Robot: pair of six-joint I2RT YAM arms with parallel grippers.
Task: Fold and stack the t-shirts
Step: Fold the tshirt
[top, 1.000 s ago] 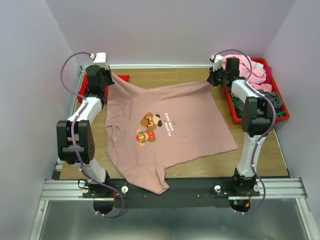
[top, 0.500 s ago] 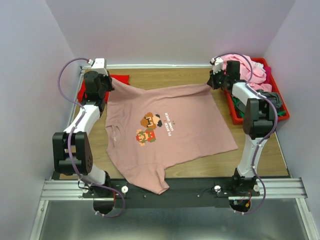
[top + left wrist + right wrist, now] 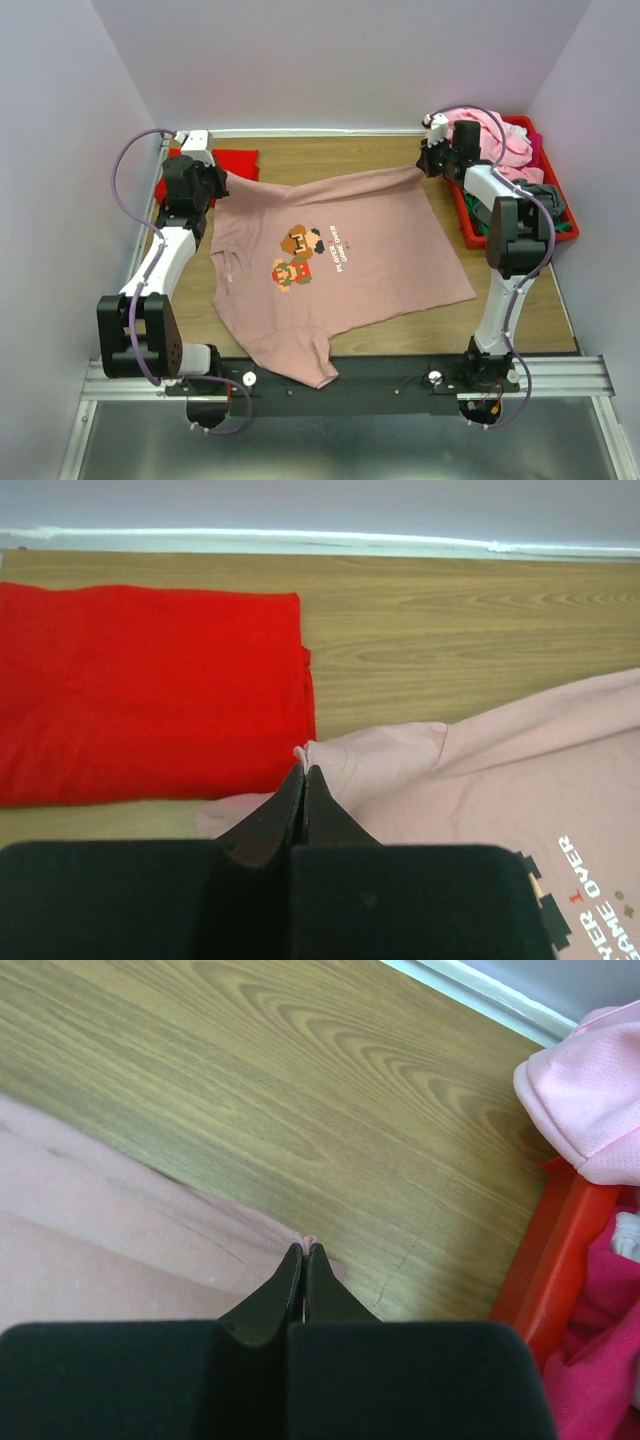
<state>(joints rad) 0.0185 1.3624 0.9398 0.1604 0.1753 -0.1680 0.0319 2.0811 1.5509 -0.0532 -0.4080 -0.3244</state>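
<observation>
- The dusty-pink t-shirt [image 3: 340,260] lies spread in the middle of the wooden table [image 3: 350,155], front side up, with its collar turned toward the left arm
- Its chest print [image 3: 300,255], a blocky pixel figure with a line of small lettering beside it, sits near the middle of the shirt
- The left gripper [image 3: 303,775] is at the shirt's far left corner, its jaws pressed tight together with a small nub of pink fabric pinched between the tips
- The right gripper [image 3: 303,1250] is at the shirt's far right corner, jaws likewise fully closed on a pinch of the pink edge
- Between those two corners the shirt's far edge sags slackly toward the middle; the rest of the cloth rests flat, and its near sleeve lies over the black base plate [image 3: 360,385] at the table's near edge
- A bright red t-shirt [image 3: 150,690] lies folded flat on the wood just beyond the shirt's far left corner, close to it; from the left wrist view I cannot tell whether they touch
- Right of the shirt, just beside its far right corner, stands a red plastic bin [image 3: 540,1270] holding a light pink t-shirt [image 3: 505,145], magenta fabric [image 3: 600,1360] and grey fabric [image 3: 550,200]
- The table shows bare light-brown woodgrain beyond and to the right of the shirt
- Pale lilac walls [image 3: 350,60] close in behind and to both sides of the shirt, with a white strip [image 3: 300,540] where the back wall meets the wood
</observation>
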